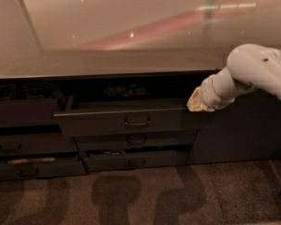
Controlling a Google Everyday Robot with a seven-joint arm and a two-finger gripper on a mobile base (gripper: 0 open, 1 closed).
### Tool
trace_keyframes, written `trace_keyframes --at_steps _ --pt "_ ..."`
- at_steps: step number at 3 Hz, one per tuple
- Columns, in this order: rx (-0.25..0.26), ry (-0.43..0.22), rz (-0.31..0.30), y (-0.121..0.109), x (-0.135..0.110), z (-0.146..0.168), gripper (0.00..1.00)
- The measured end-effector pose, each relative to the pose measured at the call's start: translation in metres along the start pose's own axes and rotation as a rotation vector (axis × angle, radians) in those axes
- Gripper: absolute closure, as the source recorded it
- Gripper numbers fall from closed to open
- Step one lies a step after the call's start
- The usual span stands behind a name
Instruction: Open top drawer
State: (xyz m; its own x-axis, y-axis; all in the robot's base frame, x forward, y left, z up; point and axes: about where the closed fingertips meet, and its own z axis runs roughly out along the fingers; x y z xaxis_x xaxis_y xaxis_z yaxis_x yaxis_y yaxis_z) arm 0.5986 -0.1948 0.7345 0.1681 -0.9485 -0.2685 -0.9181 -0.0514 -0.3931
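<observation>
The top drawer (107,122) is seen partly open beneath the front edge of the glossy pale table (107,46), its dark front standing proud of the narrower drawers (107,141) stacked below it. A small black loop handle (137,121) is set at the middle of the front. The pincer (198,105), on the end of the white arm (253,71), is held at the right end of the drawer's top edge, well right of the handle and beside the plain dark cabinet door (239,130). Whether the pincer is spread or pressed together cannot be told.
</observation>
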Motion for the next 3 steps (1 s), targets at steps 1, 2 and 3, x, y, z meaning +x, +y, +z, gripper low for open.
trace_keyframes --at_steps 1,2,3 --pt "0.009 -0.032 0.048 -0.0261 0.013 -0.0057 1.0" --pt "0.009 -0.032 0.048 -0.0261 0.013 -0.0057 1.0" --pt "0.011 -0.016 0.046 -0.0274 0.0126 -0.0041 1.0"
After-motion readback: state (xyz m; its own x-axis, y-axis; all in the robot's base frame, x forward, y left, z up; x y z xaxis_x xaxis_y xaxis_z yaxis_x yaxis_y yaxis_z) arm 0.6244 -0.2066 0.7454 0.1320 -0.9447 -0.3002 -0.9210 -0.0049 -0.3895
